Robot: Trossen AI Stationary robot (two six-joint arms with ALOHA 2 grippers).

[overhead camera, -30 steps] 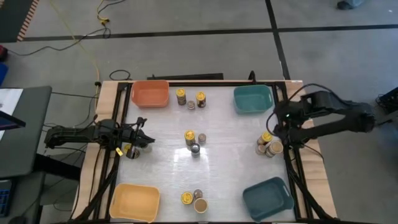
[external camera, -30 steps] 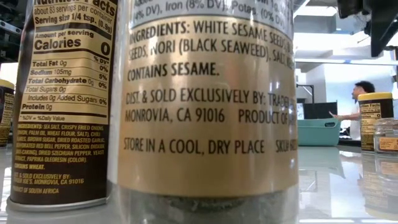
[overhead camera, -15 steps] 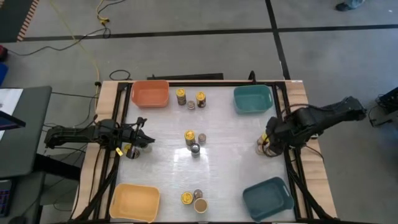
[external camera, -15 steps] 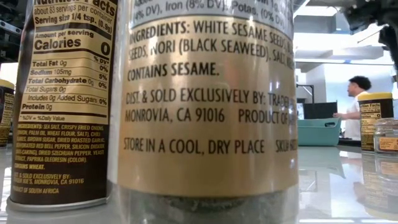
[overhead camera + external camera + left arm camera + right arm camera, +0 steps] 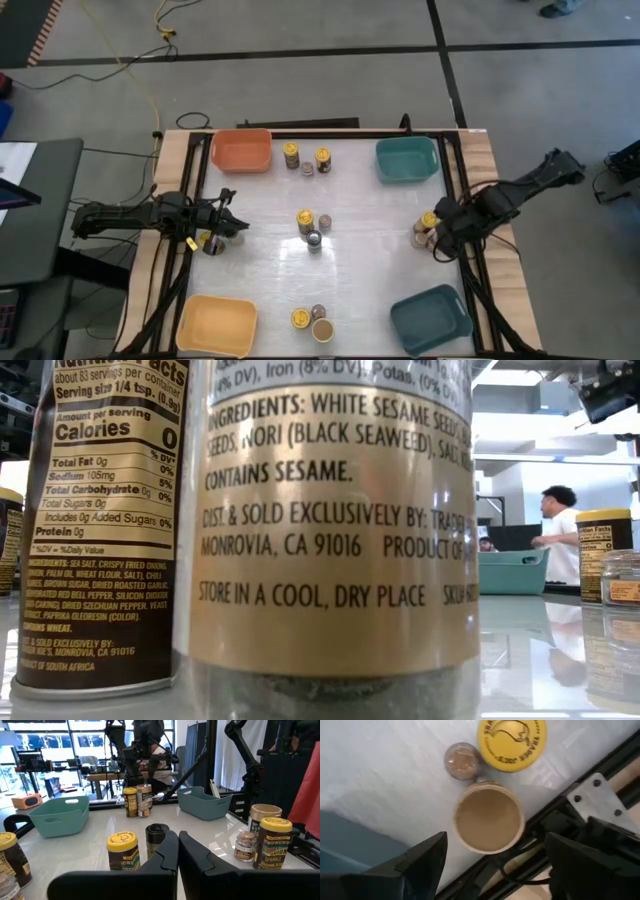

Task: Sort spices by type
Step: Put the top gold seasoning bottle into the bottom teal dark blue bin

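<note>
Spice jars stand upright in small clusters on the white table: far [image 5: 306, 160], middle [image 5: 312, 228], near [image 5: 312, 322], by the left edge [image 5: 210, 241] and by the right edge [image 5: 430, 232]. My right gripper [image 5: 495, 865] hangs open above the right cluster, its fingers on either side of a tan-lidded jar [image 5: 489, 816] without touching it. Beside that jar stand a small grey-topped jar [image 5: 464, 761] and a yellow-lidded jar [image 5: 511, 737]. My left gripper [image 5: 177, 852] is shut and level near the left cluster, pointing at a yellow-lidded jar [image 5: 122, 851] and a black-lidded jar [image 5: 157, 836].
An orange bin [image 5: 241, 150] and a teal bin [image 5: 407, 160] sit at the far corners, a yellow bin [image 5: 216, 325] and a darker teal bin [image 5: 430, 318] at the near corners. The low view is filled by two jar labels [image 5: 335, 530]. A person [image 5: 560, 545] stands in the room behind.
My right arm has folded, its elbow swinging toward the table's far side, and its gripper has shifted a little toward the near edge over the right-edge cluster. The jars and the left arm have kept still.
</note>
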